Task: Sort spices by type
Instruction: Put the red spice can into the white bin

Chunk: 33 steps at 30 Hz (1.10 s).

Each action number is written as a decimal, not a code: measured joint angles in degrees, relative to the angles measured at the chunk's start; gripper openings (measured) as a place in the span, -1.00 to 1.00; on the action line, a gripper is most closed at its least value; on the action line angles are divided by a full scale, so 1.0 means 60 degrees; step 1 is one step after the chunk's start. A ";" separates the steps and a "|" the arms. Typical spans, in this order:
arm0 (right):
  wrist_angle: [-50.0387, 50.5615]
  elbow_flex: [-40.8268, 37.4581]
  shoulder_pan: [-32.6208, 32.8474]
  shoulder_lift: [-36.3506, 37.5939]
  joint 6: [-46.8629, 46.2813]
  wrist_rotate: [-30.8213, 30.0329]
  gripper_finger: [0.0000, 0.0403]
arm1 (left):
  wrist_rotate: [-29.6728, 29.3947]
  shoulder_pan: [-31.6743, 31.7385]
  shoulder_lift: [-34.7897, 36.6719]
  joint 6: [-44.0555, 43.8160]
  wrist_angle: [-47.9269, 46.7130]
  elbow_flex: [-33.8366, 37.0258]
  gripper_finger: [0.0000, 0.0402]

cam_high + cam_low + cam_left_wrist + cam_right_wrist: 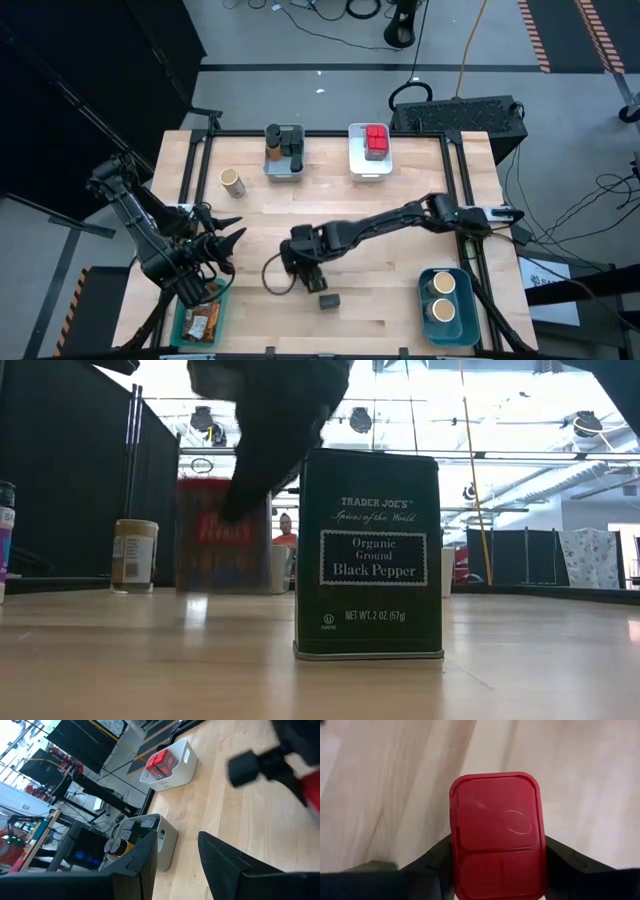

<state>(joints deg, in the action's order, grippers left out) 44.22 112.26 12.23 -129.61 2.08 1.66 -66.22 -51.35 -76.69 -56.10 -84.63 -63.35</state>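
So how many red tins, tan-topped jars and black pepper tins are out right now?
Red tins: 3 (two in the white bin, one in the right gripper)
Tan-topped jars: 3
Black pepper tins: 3
Total: 9

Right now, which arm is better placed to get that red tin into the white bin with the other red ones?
Right. The right gripper is shut on the red tin at mid-table; the white bin lies on its side. The left gripper waits, open, by the left edge.
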 joint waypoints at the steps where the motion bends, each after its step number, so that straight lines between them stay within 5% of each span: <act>1: 0.0229 0.0013 -0.0103 0.0195 0.0059 -0.0041 -0.05 | 0.0000 0.0003 -0.0004 0.0000 0.0006 0.0000 -0.28; 10: 0.2258 -0.0513 -0.1610 0.2280 0.1380 -0.0533 -0.05 | 0.0000 0.0001 0.0000 0.0000 -0.0012 -0.0001 -0.28; 25: -0.0855 -0.6313 -0.4964 0.7221 0.2595 -0.0816 -0.05 | 0.0000 0.0003 0.0000 -0.0025 0.0021 0.0000 -0.28; 33: -0.0997 -0.7501 -0.6824 0.7866 0.2582 -0.1285 -0.05 | -0.0317 0.0003 -0.0001 0.0143 0.0028 -0.0003 -0.28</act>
<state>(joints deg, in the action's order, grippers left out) 38.24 67.25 -28.71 -82.41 17.57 -6.05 -68.12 -51.33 -76.69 -55.24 -84.47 -63.37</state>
